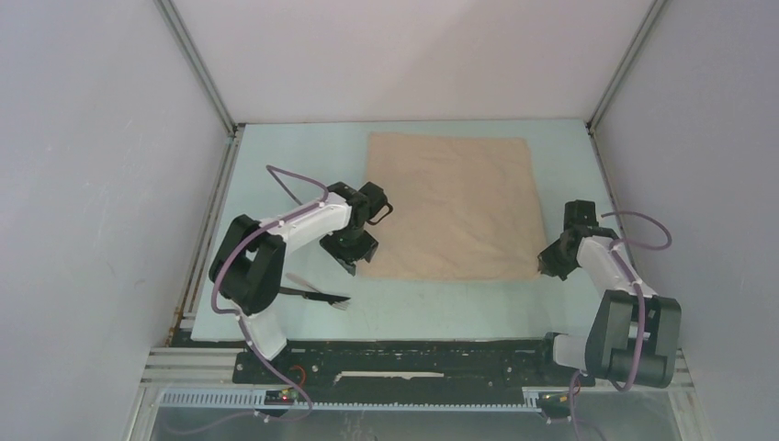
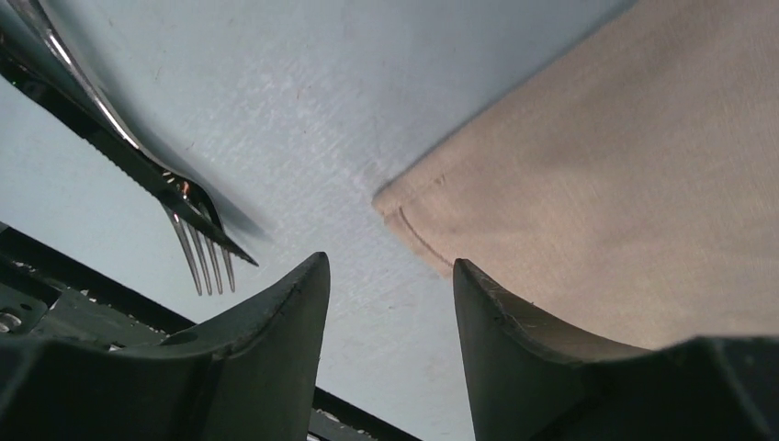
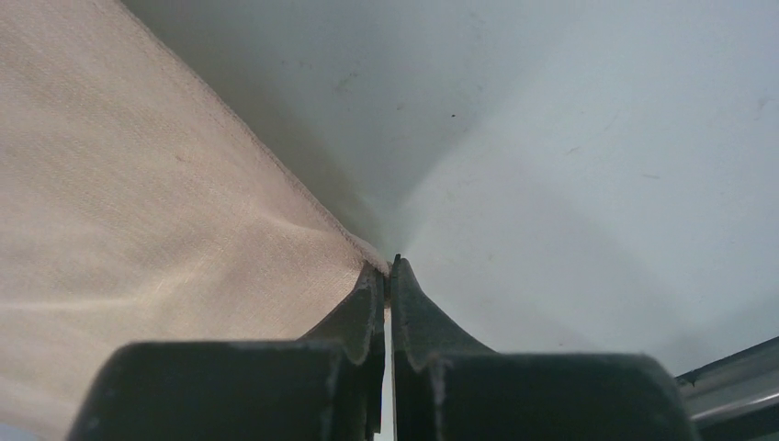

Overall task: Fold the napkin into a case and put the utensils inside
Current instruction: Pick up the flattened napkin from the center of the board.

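Observation:
The tan napkin (image 1: pixel 450 207) lies spread flat on the pale table. My left gripper (image 1: pixel 360 258) is open over its near-left corner (image 2: pixel 390 197), one finger on each side of the corner's edge, nothing held. My right gripper (image 1: pixel 544 266) is shut on the napkin's near-right corner (image 3: pixel 372 262), which is lifted slightly in the right wrist view. The utensils (image 1: pixel 317 294), a silver fork and dark knife, lie on the table near the left arm's base; the fork's tines (image 2: pixel 207 257) and the serrated knife show in the left wrist view. A pale grey piece is not distinct.
White walls enclose the table on three sides. A black rail (image 1: pixel 395 358) runs along the near edge by the arm bases. The left arm's purple cable (image 1: pixel 289 184) loops above the table.

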Robot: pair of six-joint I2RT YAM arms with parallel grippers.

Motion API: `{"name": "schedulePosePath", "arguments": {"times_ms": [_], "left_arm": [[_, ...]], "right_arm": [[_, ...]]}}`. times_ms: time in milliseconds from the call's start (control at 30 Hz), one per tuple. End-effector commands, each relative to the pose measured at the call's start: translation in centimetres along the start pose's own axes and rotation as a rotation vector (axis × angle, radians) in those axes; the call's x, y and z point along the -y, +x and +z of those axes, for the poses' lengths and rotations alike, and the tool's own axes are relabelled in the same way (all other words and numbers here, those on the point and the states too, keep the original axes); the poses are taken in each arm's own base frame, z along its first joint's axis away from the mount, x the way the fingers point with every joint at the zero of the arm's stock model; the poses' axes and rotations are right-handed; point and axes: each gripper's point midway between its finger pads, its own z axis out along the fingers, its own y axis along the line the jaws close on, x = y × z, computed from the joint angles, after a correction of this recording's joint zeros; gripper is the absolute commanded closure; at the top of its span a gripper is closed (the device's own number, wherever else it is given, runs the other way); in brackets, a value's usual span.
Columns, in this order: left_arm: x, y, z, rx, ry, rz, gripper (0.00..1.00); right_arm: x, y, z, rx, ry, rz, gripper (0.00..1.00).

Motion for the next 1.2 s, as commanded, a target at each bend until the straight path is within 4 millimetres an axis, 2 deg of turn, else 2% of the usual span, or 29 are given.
{"name": "schedulePosePath", "arguments": {"times_ms": [0, 200, 333, 533, 767, 1000, 1167], "left_arm": [[0.8, -1.2, 1.1, 0.012, -0.001, -0.052, 0.41], [1.6, -0.5, 2.3, -0.027, 0.036, -0.085, 0.48], [1.4, 0.4, 3.5, -0.051, 0.038, -0.104, 0.48], [1.3, 0.7, 3.7, -0.035, 0.022, -0.091, 0.43], [1.4, 1.1, 4.3, -0.051, 0.03, -0.121, 0.48], [1.8, 1.1, 5.3, -0.041, 0.082, -0.16, 0.68], [2.3, 0.7, 4.9, -0.025, 0.131, -0.164, 0.96]], "right_arm": [[-0.1, -1.2, -0.6, 0.049, -0.055, 0.007, 1.0], [-0.3, -1.2, -0.5, 0.053, -0.082, 0.015, 1.0], [-0.2, -1.1, -0.3, 0.043, -0.074, 0.01, 1.0], [-0.1, -1.1, -0.2, 0.047, -0.069, 0.009, 1.0], [-0.1, -1.1, -0.3, 0.049, -0.074, 0.01, 1.0], [0.0, -1.3, -0.4, 0.061, -0.072, 0.01, 1.0], [-0.1, -1.3, -0.4, 0.061, -0.08, 0.008, 1.0]]}}
